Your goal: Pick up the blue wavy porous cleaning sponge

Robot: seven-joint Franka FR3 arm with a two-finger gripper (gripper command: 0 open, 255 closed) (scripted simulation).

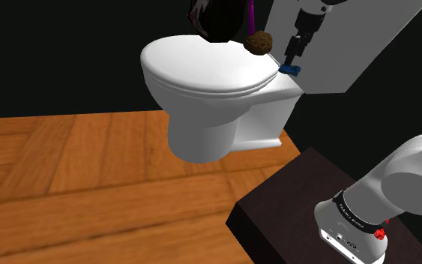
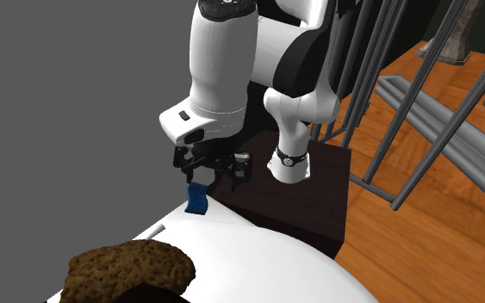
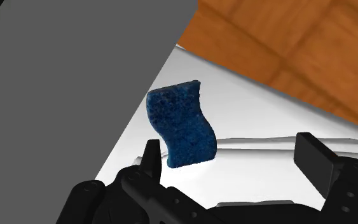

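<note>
Hanging over the back ledge (image 1: 280,86) of the white toilet (image 1: 202,67), the pincer (image 1: 292,57) points straight down in the shoulder view, its tips just above the blue sponge (image 1: 289,69). The sponge lies on that ledge behind the closed lid, at the corner nearest the pale wall panel (image 1: 329,52), with a brown lump (image 1: 260,43) close by near the back of the lid. The arm reaches up and across from its dark stand (image 1: 291,202), probably to come at the sponge from above, since the panel bars one side.

From the second exterior view the pincer (image 2: 211,175) is right over the sponge (image 2: 198,200), which sits at the very rim of the ledge (image 2: 232,228). The brown lump (image 2: 128,267) lies much nearer the camera. Whether the tips touch the sponge I cannot tell here.

Along the wrist view the two black fingers (image 3: 151,156) stand wide apart and the pincer (image 3: 231,153) holds nothing. The wavy sponge (image 3: 180,124) lies just beyond them, close to one finger rather than midway. I judge the wide opening is meant to straddle the sponge, and that a small sideways shift would centre it before descending. So near the rim, a nudge could tip it off toward the wooden floor (image 3: 285,44).
</note>
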